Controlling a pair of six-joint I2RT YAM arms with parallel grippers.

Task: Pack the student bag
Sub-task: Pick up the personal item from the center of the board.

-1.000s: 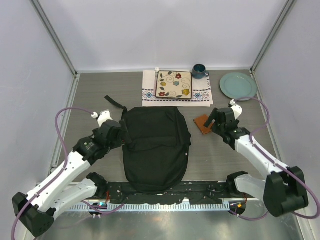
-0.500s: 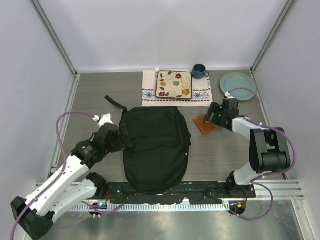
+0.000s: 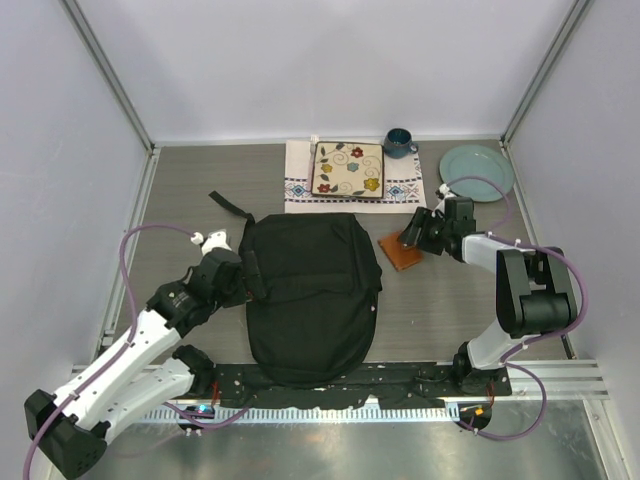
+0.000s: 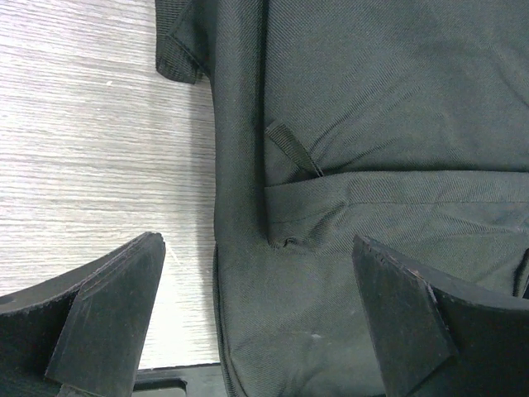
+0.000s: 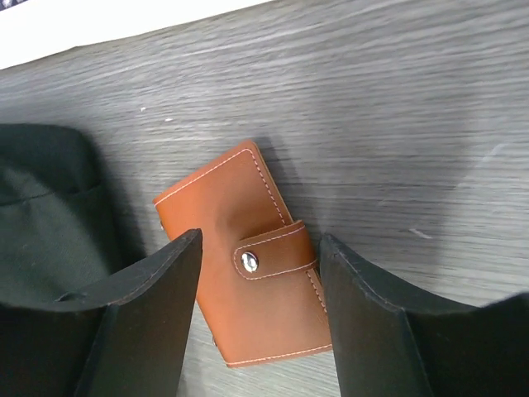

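Bag point(image 3: 312, 295) lies flat mid-surface, reaching the near edge. My left hand point(image 4: 258, 252) is spread wide over its left side. My right hand point(image 5: 259, 255) is spread astride the wallet point(image 5: 235, 211); contact unclear.

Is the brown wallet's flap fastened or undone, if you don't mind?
Fastened: the wallet lies closed on the table, its strap snapped across the front.

Black student bag point(image 3: 310, 295), tan stitched wallet point(image 5: 248, 273)
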